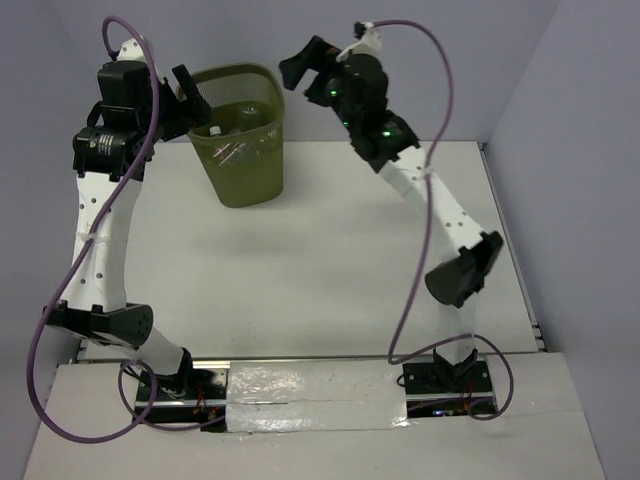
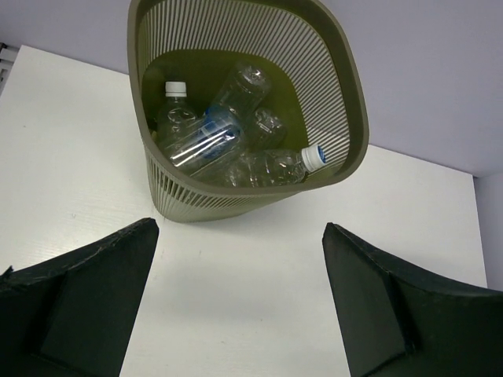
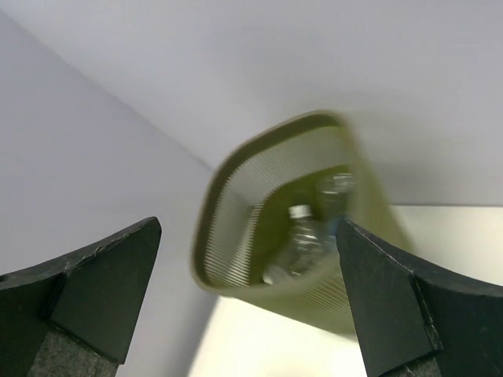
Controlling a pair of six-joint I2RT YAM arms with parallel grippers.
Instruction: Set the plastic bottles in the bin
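Note:
The olive-green mesh bin (image 1: 246, 176) stands at the table's far left. Several clear plastic bottles (image 1: 238, 128) lie inside it. In the left wrist view the bin (image 2: 357, 110) holds the bottles (image 2: 211, 143), two with white caps. My left gripper (image 1: 190, 96) is open and empty, just left of the bin's rim and above the table (image 2: 240, 228). My right gripper (image 1: 300, 64) is open and empty, raised to the right of the bin. Its view is blurred and shows the bin (image 3: 236, 228) with a capped bottle (image 3: 305, 236) between the fingers (image 3: 248, 226).
The white table (image 1: 340, 270) ends at grey walls at the back and sides. Purple cables (image 1: 420, 250) loop from both arms. The arm bases sit at either end of a taped strip (image 1: 310, 395) at the near edge.

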